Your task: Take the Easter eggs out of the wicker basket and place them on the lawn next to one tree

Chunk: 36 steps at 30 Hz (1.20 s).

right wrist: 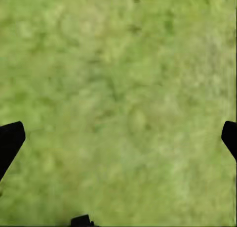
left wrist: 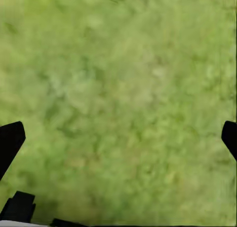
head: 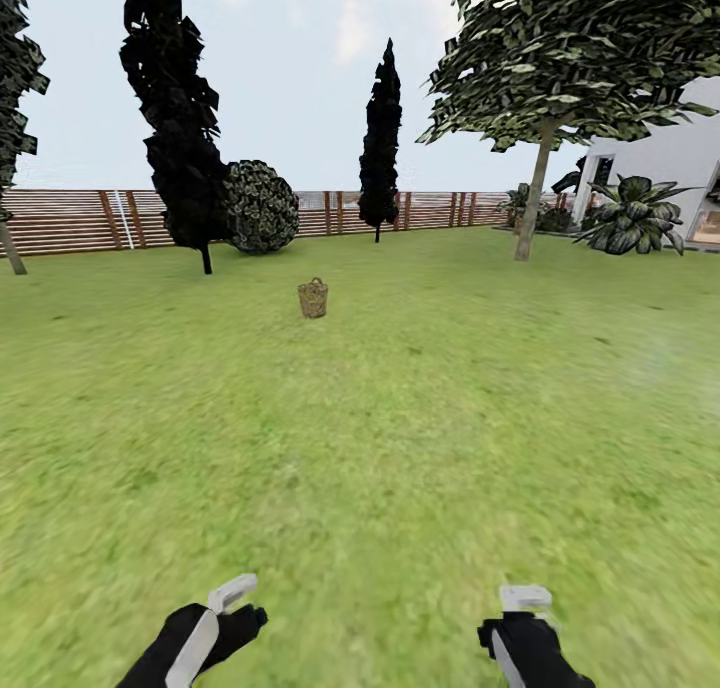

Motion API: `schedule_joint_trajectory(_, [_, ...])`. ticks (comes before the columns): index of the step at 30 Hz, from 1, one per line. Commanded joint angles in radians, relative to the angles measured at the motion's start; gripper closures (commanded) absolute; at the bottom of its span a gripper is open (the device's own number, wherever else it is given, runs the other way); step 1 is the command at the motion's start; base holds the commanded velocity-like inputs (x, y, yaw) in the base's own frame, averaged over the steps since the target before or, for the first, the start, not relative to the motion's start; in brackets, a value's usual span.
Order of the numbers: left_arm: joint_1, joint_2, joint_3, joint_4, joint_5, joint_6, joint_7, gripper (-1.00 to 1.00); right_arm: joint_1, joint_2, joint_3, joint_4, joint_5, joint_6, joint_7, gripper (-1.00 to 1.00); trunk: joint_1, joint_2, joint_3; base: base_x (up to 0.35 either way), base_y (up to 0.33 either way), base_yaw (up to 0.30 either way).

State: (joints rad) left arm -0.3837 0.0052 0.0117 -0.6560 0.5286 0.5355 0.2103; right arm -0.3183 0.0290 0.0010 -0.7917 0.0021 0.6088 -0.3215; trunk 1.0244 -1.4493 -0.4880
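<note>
Your left hand point(head: 232, 608) and right hand point(head: 525, 608) hang low over bare lawn point(head: 400, 448), each with its fingers spread wide apart and nothing between them. The wicker basket point(head: 313, 298) stands upright on the grass well ahead of you, its contents too small to make out. The tree point(head: 537, 178) rises farther off to the right, near the white house point(head: 670, 158).
</note>
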Motion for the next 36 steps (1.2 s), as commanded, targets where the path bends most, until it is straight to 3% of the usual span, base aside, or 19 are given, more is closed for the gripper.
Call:
schedule_joint_trajectory(1, [-0.039,-0.005,0.000,0.022,0.041,0.004,0.015,-1.00,-0.067,0.007,0.000,0.058,-0.004,0.004,-0.025,-1.00,0.001,-0.001,-0.002,0.343,0.000,0.000])
schedule_joint_trajectory(4, [-0.134,-0.016,0.000,0.083,0.086,-0.002,0.020,-1.00,-0.228,0.017,0.000,0.186,-0.036,-0.002,-0.049,-1.00,0.001,-0.001,-0.002,0.343,0.000,0.000])
schedule_joint_trajectory(8, [-0.189,-0.042,-0.005,0.112,0.081,-0.006,0.017,-1.00,-0.327,0.020,0.002,0.237,-0.082,-0.043,-0.054,-1.00,0.001,-0.001,-0.002,0.343,0.000,0.000])
schedule_joint_trajectory(11, [-0.198,-0.050,-0.009,0.137,0.057,-0.021,0.016,-1.00,-0.346,0.019,0.009,0.237,-0.084,-0.095,-0.054,-1.00,0.001,-0.001,-0.002,0.343,0.000,0.000])
schedule_joint_trajectory(14, [-0.203,-0.075,-0.010,0.093,0.020,-0.090,0.021,-1.00,-0.357,0.017,0.057,0.188,-0.085,-0.101,-0.055,-1.00,0.001,-0.001,-0.002,0.343,0.000,0.000])
schedule_joint_trajectory(17, [-0.204,-0.084,-0.011,0.073,-0.027,-0.114,0.022,-1.00,-0.366,0.017,0.074,0.213,-0.085,-0.110,-0.055,-1.00,0.001,-0.001,-0.002,0.343,0.000,0.000])
schedule_joint_trajectory(20, [-0.204,-0.084,-0.008,0.076,-0.074,-0.122,0.023,-1.00,-0.374,-0.012,0.078,0.234,-0.091,-0.132,-0.054,-1.00,0.001,-0.001,-0.002,0.343,0.000,0.000])
schedule_joint_trajectory(24, [-0.204,-0.087,-0.010,0.082,-0.091,-0.124,0.022,-1.00,-0.376,-0.018,0.097,0.248,-0.088,-0.250,-0.054,-1.00,0.001,-0.001,-0.002,0.343,0.000,0.000])
schedule_joint_trajectory(29, [-0.204,-0.091,-0.011,0.096,-0.093,-0.134,0.016,-1.00,-0.377,-0.022,0.229,0.312,-0.096,-0.285,-0.052,-1.00,0.001,-0.001,-0.002,0.343,0.000,0.000])
schedule_joint_trajectory(31, [-0.204,-0.090,-0.012,0.103,-0.093,-0.152,0.016,-1.00,-0.377,-0.030,0.239,0.320,-0.122,-0.269,-0.030,-1.00,0.001,-0.001,-0.002,0.343,0.000,0.000])
schedule_joint_trajectory(32, [-0.204,-0.089,-0.012,0.105,-0.094,-0.166,0.016,-1.00,-0.377,-0.048,0.227,0.303,-0.176,-0.175,0.022,-1.00,0.001,-0.001,-0.002,0.343,0.000,0.000])
schedule_joint_trajectory(34, [-0.204,-0.086,-0.012,0.110,-0.097,-0.182,0.016,-1.00,-0.377,-0.066,0.218,0.261,-0.234,-0.038,0.106,-1.00,0.001,-0.001,-0.002,0.343,0.000,0.000])
schedule_joint_trajectory(36, [-0.204,-0.086,-0.012,0.112,-0.101,-0.187,0.017,-1.00,-0.377,-0.073,0.218,0.200,-0.250,0.040,0.188,-1.00,0.001,-0.001,-0.002,0.343,0.000,0.000])
